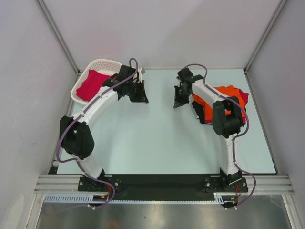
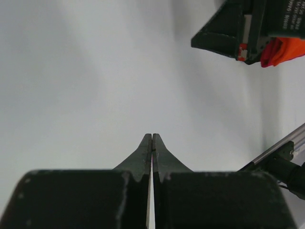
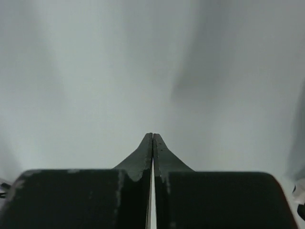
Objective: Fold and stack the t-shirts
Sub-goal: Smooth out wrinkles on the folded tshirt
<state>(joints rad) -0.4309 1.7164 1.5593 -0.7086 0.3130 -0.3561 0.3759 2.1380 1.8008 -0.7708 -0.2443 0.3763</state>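
Observation:
An orange t-shirt [image 1: 228,93] lies in a pile at the table's right, with a crimson t-shirt [image 1: 244,97] showing at the pile's right edge; my right arm crosses over them. Another crimson t-shirt [image 1: 93,84] lies in the white lattice basket [image 1: 102,63] at the back left. My left gripper [image 1: 141,99] is shut and empty over bare table just right of the basket. My right gripper [image 1: 177,103] is shut and empty over bare table left of the pile. The left wrist view shows its shut gripper [image 2: 152,136], the other gripper and a bit of orange cloth [image 2: 286,49]. The right wrist view shows its shut gripper [image 3: 152,135] over bare table.
The pale table [image 1: 157,138] is walled by grey panels at the back and both sides. A metal rail [image 1: 162,183] with both arm bases runs along the near edge.

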